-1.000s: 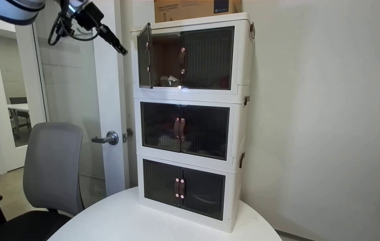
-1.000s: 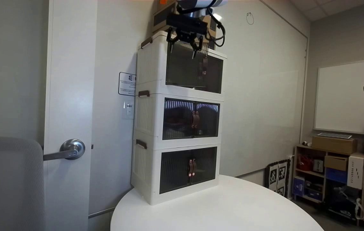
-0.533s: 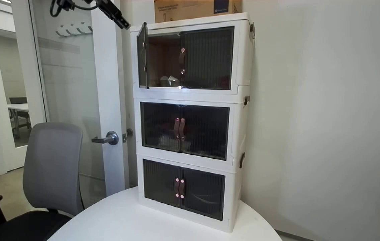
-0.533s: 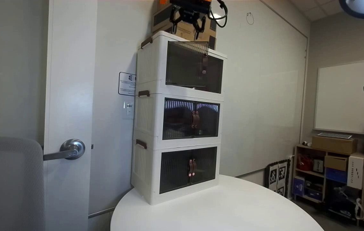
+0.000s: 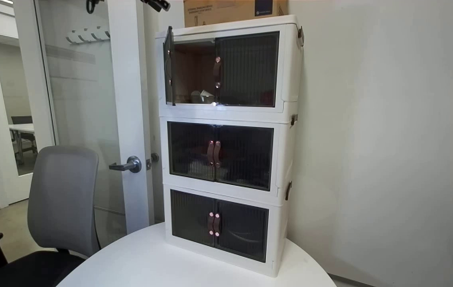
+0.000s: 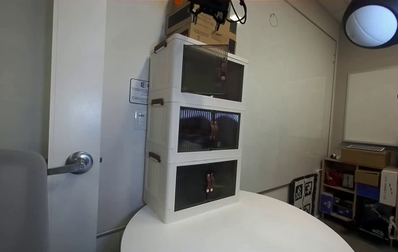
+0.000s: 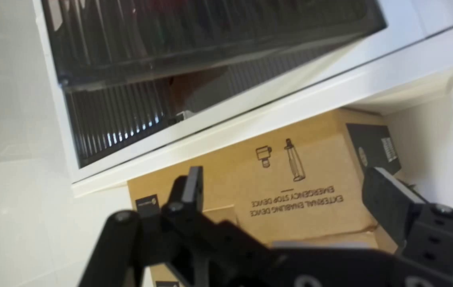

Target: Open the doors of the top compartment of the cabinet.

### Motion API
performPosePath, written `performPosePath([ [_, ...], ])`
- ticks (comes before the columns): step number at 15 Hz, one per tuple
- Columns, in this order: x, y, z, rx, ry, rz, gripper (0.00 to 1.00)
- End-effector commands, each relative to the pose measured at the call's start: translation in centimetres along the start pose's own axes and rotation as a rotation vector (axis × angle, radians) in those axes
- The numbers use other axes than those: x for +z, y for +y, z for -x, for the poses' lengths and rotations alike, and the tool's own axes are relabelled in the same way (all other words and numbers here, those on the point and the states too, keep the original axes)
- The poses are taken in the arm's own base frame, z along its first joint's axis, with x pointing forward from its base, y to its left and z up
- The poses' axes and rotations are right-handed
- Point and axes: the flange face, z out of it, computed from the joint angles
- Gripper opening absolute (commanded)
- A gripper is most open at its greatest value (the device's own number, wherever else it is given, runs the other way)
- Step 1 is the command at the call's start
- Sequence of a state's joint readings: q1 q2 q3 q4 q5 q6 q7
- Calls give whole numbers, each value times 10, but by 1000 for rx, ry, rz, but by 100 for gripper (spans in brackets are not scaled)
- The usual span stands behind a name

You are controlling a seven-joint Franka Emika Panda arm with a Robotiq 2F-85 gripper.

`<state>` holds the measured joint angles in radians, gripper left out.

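Note:
The cabinet (image 5: 226, 114) is a cream stack of three tiers, also in an exterior view (image 6: 160, 126). On its top compartment (image 5: 287, 67), one tinted door (image 5: 170, 67) is swung out, nearly edge-on; it shows face-on in an exterior view (image 6: 202, 70) and across the top of the wrist view (image 7: 210, 36). The other top door (image 5: 248, 69) is closed, with its reddish-brown handle (image 5: 217, 71); its ribbed panel shows in the wrist view (image 7: 119, 123). My gripper (image 6: 205, 23) is open and empty, above the open door and touching nothing; its fingers are spread in the wrist view (image 7: 284, 173).
A cardboard box (image 5: 234, 12) stands on the cabinet, in front of my gripper in the wrist view (image 7: 282, 187). A small object (image 5: 203, 97) lies inside the top compartment. The cabinet stands on a round white table (image 5: 138, 259). A grey chair (image 5: 63, 191) and a room door (image 6: 76, 105) are close by.
My gripper has risen away from the open door to above the cabinet's top edge. The open door has swung slightly wider. Part of the arm has come into view at an exterior view's upper right.

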<state>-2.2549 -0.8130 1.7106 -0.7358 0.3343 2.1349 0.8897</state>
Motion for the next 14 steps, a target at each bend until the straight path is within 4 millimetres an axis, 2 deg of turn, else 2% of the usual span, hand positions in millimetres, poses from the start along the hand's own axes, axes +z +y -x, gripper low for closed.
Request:
performPosePath([
  [1, 13, 11, -13, 78, 117, 101, 100],
  [7, 36, 40, -21, 155, 99, 239, 100],
  [11, 32, 46, -17, 192, -41, 246, 100],
  [14, 36, 59, -16, 235, -154, 289, 100],
])
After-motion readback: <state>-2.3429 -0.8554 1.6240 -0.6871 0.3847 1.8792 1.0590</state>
